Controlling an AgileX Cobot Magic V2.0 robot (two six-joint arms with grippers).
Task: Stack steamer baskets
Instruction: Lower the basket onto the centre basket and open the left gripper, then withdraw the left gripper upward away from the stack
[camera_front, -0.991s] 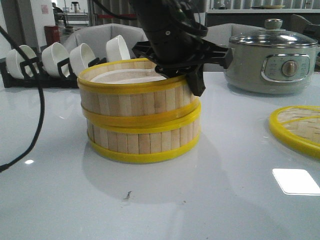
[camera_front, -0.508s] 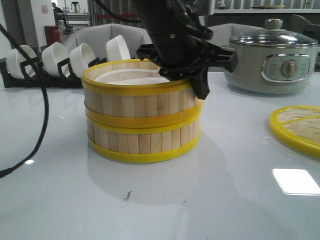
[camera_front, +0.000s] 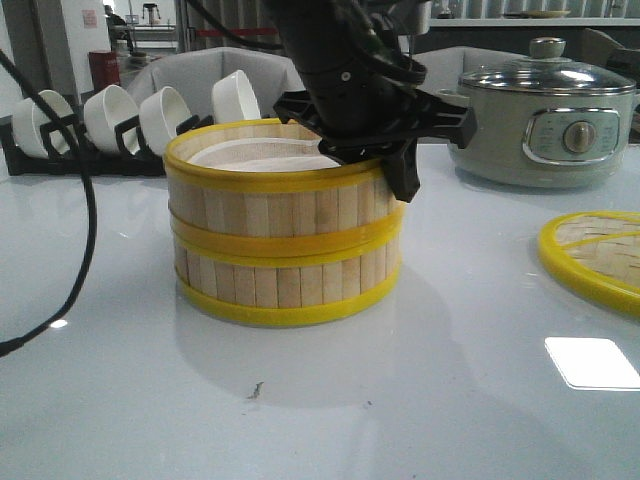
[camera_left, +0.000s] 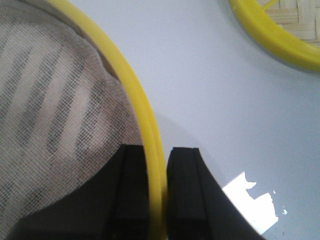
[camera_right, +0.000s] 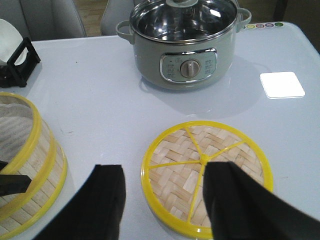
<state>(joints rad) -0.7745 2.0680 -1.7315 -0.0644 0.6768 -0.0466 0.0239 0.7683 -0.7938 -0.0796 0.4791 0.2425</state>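
Two steamer baskets stand stacked at the table's middle. The upper basket (camera_front: 270, 205) sits level on the lower basket (camera_front: 285, 285). A white mesh cloth (camera_left: 50, 100) lines the upper one. My left gripper (camera_front: 395, 165) is at the upper basket's right rim. In the left wrist view the left gripper (camera_left: 159, 150) has one finger inside and one outside the yellow rim (camera_left: 135, 95), shut on it. My right gripper (camera_right: 167, 167) is open and empty, above the near side of a woven lid (camera_right: 207, 172).
The flat yellow-rimmed bamboo lid (camera_front: 595, 255) lies at the right edge. A grey-green electric pot (camera_front: 545, 110) with a glass lid stands back right. White bowls (camera_front: 110, 115) sit in a black rack back left. A black cable (camera_front: 85, 230) hangs at the left.
The upper basket, tilted a second ago, has come down level onto the lower one and shifted slightly right with my left gripper. Nothing has visibly moved in the last half second.
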